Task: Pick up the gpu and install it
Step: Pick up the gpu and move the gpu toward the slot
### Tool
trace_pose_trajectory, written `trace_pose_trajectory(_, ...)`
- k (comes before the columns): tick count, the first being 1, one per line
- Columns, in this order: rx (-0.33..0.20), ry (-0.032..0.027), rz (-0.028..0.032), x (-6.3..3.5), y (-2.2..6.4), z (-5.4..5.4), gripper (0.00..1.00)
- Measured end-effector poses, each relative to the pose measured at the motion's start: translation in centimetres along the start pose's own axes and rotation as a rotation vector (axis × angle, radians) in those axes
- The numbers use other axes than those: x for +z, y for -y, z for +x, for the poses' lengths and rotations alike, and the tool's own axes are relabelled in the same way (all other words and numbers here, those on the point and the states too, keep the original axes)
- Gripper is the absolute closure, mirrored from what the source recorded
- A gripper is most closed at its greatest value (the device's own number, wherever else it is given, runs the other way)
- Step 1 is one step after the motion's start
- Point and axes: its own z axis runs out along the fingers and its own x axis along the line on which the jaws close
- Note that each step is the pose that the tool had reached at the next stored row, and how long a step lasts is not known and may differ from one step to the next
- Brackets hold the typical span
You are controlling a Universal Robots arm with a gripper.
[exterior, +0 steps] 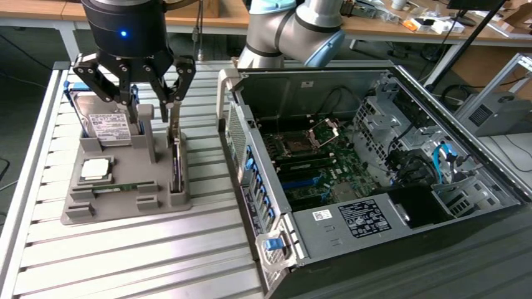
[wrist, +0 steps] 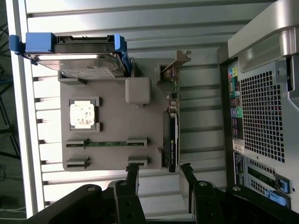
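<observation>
Black jaws on the grey robot arm (exterior: 287,28) hang above a grey plastic fixture tray (exterior: 124,208) that sits on the slatted aluminium desk (exterior: 124,261). The jaws stand spread wide with nothing between them; their black fingers (wrist: 132,179) grip no part. In the exterior view they hover over the far end of the tray, above the parts held there.

The gpu (exterior: 176,159), a thin dark expansion card, is not yet lifted. It stands on its long edge in a slot along the side of the tray nearest the computer case, on the exterior view's right of the tray. In the wrist view the gpu (wrist: 171,140) runs lengthwise along that edge, and its narrow silvery metal bracket (wrist: 180,58) is at the end beside the hard drive.

A silver hard drive with a white label in a blue frame (exterior: 109,126) stands upright at the tray's far end. A square silver processor chip (exterior: 96,168) lies flat in a pocket of the tray, and a slim green memory stick (exterior: 124,185) sits in a groove just beside it.

An open grey computer case (exterior: 316,93) lies on its side on the desk, on the exterior view's right of the tray, with its green motherboard (exterior: 312,159) exposed
</observation>
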Motion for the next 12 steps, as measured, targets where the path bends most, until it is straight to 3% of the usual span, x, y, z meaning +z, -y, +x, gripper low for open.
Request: trace_pose_trajectory(12,0.000,0.0000,0.0000,0.25,0.01,0.01,0.52)
